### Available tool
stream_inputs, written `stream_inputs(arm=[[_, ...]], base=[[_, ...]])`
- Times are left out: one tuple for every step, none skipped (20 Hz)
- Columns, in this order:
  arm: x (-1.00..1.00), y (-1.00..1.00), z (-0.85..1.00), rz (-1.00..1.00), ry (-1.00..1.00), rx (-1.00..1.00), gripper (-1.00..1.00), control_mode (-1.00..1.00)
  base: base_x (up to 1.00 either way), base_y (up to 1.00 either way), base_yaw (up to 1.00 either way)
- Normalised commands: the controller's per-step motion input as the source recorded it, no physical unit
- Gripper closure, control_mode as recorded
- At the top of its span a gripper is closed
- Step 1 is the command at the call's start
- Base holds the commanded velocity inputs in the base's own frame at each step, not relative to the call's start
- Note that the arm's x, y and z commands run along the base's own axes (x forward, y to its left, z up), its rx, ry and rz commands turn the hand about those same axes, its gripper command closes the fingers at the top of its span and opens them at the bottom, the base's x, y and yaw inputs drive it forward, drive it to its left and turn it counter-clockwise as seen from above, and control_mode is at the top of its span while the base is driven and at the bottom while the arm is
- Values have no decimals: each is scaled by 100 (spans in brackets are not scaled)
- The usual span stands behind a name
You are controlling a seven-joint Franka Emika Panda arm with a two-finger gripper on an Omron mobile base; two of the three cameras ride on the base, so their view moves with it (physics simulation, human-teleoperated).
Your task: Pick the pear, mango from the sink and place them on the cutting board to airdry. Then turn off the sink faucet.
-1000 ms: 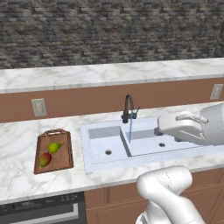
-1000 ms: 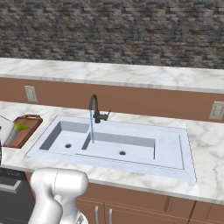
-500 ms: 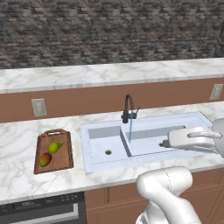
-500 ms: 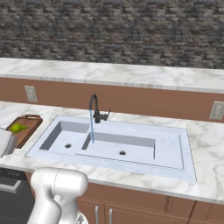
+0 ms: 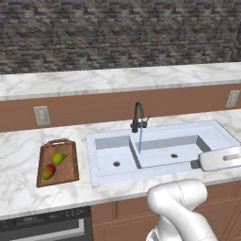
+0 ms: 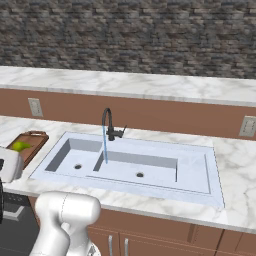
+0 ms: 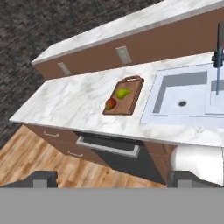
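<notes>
Brown wood first: one cutting board (image 7: 124, 97) sits on the marble counter (image 7: 74, 103), well ahead of the hand and a little right of centre in the hand view, and on it are two fruits, one pear (image 7: 123, 92) and one mango (image 7: 110, 103), lying close together, the mango nearer the hand. From the left base view the same pair shows, pear (image 5: 59, 158) toward the handle end, mango (image 5: 48, 171) toward the front edge of the board (image 5: 57, 163). One white double-basin sink (image 7: 186, 102) lies off to the hand's right of the board, both basins bare, two drain holes. One black sink faucet (image 5: 138, 117) stands behind the divider, and a thin blue stream of water (image 5: 140, 140) runs down from its spout. The gripper (image 7: 112, 179) hangs high above the floor in front of the cabinets, its two dark tips set wide apart at the bottom of the hand view, nothing between them, touching nothing.
</notes>
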Motion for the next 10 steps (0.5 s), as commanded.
stream_inputs(arm=[[-27, -19, 0, 8, -5, -6, -100, -100], [-31, -20, 0, 8, -6, -6, -100, -100], [-33, -27, 0, 8, -7, -6, -100, -100], [-36, -26, 0, 8, -11, -6, -100, -100], [-34, -27, 0, 7, -13, -5, -100, -100], [-34, -26, 0, 6, -14, -3, -100, -100], [-31, -26, 0, 6, -14, -2, -100, -100], [-28, -24, 0, 6, -15, -1, -100, -100], [-25, -22, 0, 5, -16, 0, -100, -100], [-22, -19, 0, 5, -17, -1, -100, -100]], base=[[0, 0, 0], [0, 0, 0], [0, 0, 0], [0, 0, 0], [0, 0, 0], [0, 0, 0], [0, 0, 0], [0, 0, 0], [0, 0, 0], [0, 0, 0]])
